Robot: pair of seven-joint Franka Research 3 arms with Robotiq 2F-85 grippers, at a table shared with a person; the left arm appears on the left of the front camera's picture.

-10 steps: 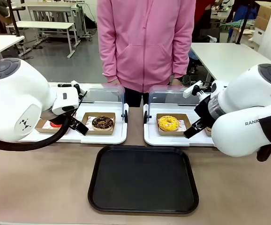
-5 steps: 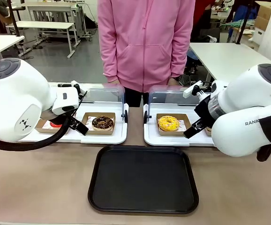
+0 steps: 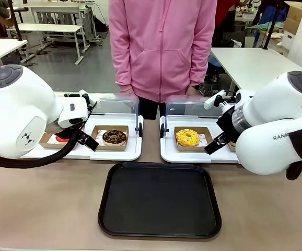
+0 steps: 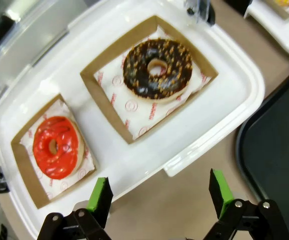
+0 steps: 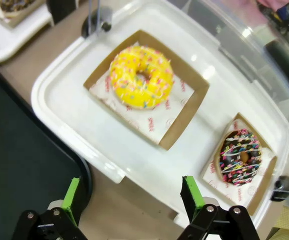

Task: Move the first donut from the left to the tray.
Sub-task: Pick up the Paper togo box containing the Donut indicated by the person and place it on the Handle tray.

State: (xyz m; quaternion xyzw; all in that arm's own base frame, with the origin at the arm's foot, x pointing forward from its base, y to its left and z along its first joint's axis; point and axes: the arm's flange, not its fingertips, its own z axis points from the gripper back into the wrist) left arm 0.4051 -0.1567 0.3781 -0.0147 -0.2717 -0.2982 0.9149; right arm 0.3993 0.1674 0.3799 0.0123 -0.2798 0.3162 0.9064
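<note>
Spotting red glazed donut [image 4: 56,146] lying in cardboard box [image 4: 22,160] at left end of white tray [image 4: 224,100], beside chocolate donut [image 4: 157,69]. Holding left gripper [image 4: 159,192] over tray's near edge, fingers spread, empty. Leaving black tray [image 3: 159,201] free at centre. Holding right gripper [image 5: 131,192] likewise spread, empty.

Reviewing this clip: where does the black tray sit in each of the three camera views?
Front view: the black tray lies in the lower middle, nearest the camera.
Left wrist view: the black tray runs off the right edge.
Right wrist view: the black tray covers the lower left.
Shared landmark: the chocolate donut, just beyond the tray's left corner in the front view, upper middle in the left wrist view, top left corner in the right wrist view.
</note>
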